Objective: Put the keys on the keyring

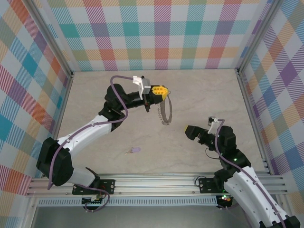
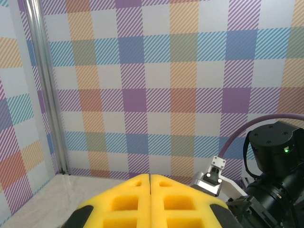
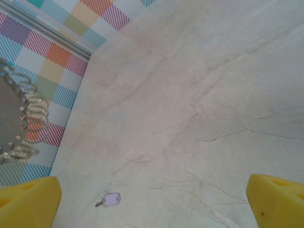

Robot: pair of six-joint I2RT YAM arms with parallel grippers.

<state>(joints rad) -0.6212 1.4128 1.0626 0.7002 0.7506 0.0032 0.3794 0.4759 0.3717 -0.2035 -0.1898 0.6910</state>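
Note:
In the top view my left gripper [image 1: 160,90] is held up over the middle of the table, its yellow fingers shut on the top of the keyring [image 1: 166,112]. The keyring is a thin grey hoop fringed with small silvery loops, and it hangs edge-on below the fingers. In the left wrist view the yellow pads [image 2: 137,199] are pressed together, and the hoop is hidden beneath them. The key [image 1: 133,150], tiny with a lilac head, lies flat on the table near the front. My right gripper [image 3: 152,209] stands open above the table, with the key [image 3: 110,199] well ahead of it and the keyring [image 3: 21,118] at the left edge.
Checked walls with metal corner posts [image 2: 47,95] close in the pale marble-look table [image 1: 204,95] on three sides. The right arm [image 2: 275,152] with its purple cable sits off to the right of the left gripper. A metal rail [image 1: 156,183] runs along the near edge.

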